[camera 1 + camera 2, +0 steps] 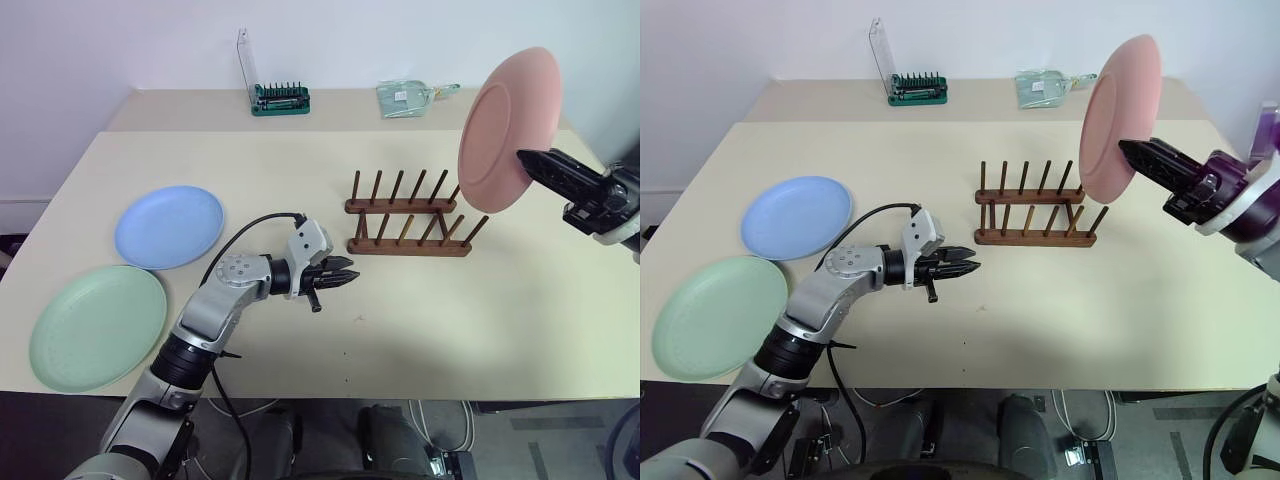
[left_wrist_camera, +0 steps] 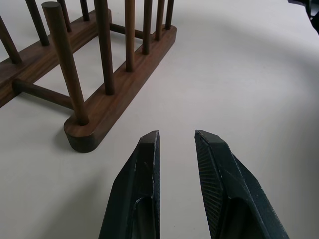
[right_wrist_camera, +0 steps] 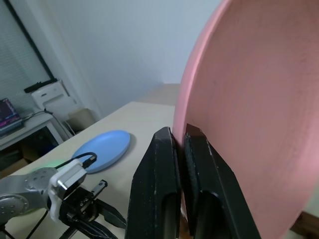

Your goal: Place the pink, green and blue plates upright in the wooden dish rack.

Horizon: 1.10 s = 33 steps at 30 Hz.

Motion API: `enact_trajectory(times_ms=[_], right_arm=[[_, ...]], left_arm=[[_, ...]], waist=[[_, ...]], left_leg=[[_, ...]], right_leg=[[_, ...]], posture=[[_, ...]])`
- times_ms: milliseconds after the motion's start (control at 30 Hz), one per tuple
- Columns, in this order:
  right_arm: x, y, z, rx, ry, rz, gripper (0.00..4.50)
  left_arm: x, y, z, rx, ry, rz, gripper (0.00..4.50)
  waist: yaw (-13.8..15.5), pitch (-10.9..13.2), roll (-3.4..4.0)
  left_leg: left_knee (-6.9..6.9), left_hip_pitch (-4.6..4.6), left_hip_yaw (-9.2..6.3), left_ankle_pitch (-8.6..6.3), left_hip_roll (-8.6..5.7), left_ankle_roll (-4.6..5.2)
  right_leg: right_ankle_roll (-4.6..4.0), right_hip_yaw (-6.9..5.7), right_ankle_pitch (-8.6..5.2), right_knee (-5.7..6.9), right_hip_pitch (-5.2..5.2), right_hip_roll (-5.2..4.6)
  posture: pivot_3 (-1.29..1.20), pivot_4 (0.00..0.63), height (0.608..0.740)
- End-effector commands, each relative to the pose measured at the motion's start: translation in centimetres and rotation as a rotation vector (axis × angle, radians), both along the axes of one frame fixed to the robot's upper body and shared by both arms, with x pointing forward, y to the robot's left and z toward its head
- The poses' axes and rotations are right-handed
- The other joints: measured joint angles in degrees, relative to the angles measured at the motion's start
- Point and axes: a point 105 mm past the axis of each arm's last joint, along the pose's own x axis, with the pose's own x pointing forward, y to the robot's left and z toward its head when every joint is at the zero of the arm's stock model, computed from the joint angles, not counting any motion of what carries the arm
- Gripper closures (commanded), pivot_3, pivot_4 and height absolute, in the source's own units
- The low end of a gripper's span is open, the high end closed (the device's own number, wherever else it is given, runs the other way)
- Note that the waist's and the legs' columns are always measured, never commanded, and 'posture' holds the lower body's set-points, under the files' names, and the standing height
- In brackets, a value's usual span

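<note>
Clamped in my right gripper (image 3: 180, 137), pink plate (image 1: 508, 128) upright, rack (image 1: 408, 218) just below and leftward. Thin rim pinch: it could swing or clip pegs. Left gripper (image 1: 340, 276), slightly parted, empty, nearby. Blue plate (image 1: 169, 226), green plate (image 1: 97, 326) lie flat beyond.

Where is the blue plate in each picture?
Left eye view: the blue plate lies on the left of the table, behind the green plate.
Right eye view: same place, blue plate.
Right wrist view: blue plate lies flat beyond the left tool, beside the held pink plate.
Shared landmark: the left tool, slightly parted and empty.
</note>
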Motion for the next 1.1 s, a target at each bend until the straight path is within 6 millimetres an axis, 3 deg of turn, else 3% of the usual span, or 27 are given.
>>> enact_trajectory(times_ms=[33, 400, 500, 633, 800, 900, 967, 1033, 1100], right_arm=[[0.0, -0.2, 0.7, -0.03, -0.021, 0.018, 4.45], [2.7, -1.7, -1.0, -0.053, 0.076, 0.013, 4.45], [3.1, -1.8, -0.8, -0.068, 0.058, -0.001, 3.55], [4.0, -2.3, -0.1, -0.099, 0.008, -0.092, 1.7], [4.6, -4.9, 1.8, -0.141, -0.117, -0.308, 1.7], [3.3, -6.2, 5.4, -0.129, -0.264, -0.404, 1.7], [1.9, -5.0, 7.3, -0.149, -0.349, -0.372, 1.7], [-0.1, -0.5, 7.5, -0.294, -0.419, -0.204, 1.63], [-2.1, 4.6, 6.4, -0.401, -0.421, 0.013, 1.12]], left_arm=[[-0.2, -0.1, 1.3, -0.034, -0.045, -0.011, 3.38], [-0.8, -0.1, 1.7, -0.044, -0.045, -0.023, 3.38], [-0.9, -0.1, 1.6, -0.045, -0.042, -0.022, 3.38], [-1.0, -0.2, 1.6, -0.05, -0.036, -0.019, 3.38], [-1.1, -0.3, 1.7, -0.058, -0.027, -0.019, 3.38], [-0.8, 0.1, 1.9, -0.064, -0.037, 0.0, 3.38], [-0.5, 0.6, 2.3, -0.083, -0.031, 0.029, 3.38], [-0.1, 1.7, 3.7, -0.153, -0.017, 0.074, 2.88], [0.5, 3.9, 5.8, -0.251, -0.015, 0.15, 2.19]], waist=[[0.0, 0.0, 0.0], [-0.05, 0.0, 0.0], [-0.01, 0.0, 0.01], [0.0, 0.0, 0.01], [0.07, -0.01, 0.02], [0.1, 0.0, 0.02], [0.05, 0.0, 0.04], [-0.1, 0.02, 0.1], [-0.59, 0.05, 0.15]], left_leg=[[0.0, 0.0, 0.0, 0.0, 0.0, 0.0], [0.0, -0.05, 0.02, 0.0, 0.0, 0.0], [0.0, -0.1, 0.02, 0.01, 0.0, -0.01], [0.02, -0.24, 0.02, 0.02, -0.01, -0.03], [0.27, -0.76, 0.0, 0.22, -0.02, -0.39], [0.28, -0.77, 0.01, 0.22, -0.07, -0.39], [0.28, -0.78, 0.01, 0.22, -0.07, -0.39], [0.27, -0.78, 0.0, 0.22, -0.06, -0.38], [0.24, -0.78, -0.03, 0.21, -0.04, -0.37]], right_leg=[[0.0, 0.0, 0.0, 0.0, 0.0, 0.0], [0.01, 0.01, 0.0, 0.01, -0.07, 0.02], [0.01, 0.01, 0.0, 0.0, -0.11, 0.01], [0.02, 0.01, 0.01, 0.01, -0.25, 0.01], [0.06, 0.0, 0.03, 0.14, -0.72, 0.0], [0.08, 0.0, 0.04, 0.14, -0.71, -0.03], [0.08, 0.0, 0.04, 0.14, -0.71, -0.03], [0.08, 0.0, 0.04, 0.15, -0.73, -0.02], [0.08, 0.04, 0.04, 0.2, -0.83, 0.0]], posture=[[0.0, 0.15, 0.74], [0.0, 0.15, 0.74], [0.0, 0.15, 0.74], [0.0, 0.15, 0.74], [0.0, 0.15, 0.74], [0.0, 0.15, 0.74], [0.0, 0.15, 0.74], [0.0, 0.15, 0.74], [0.0, 0.15, 0.74]])
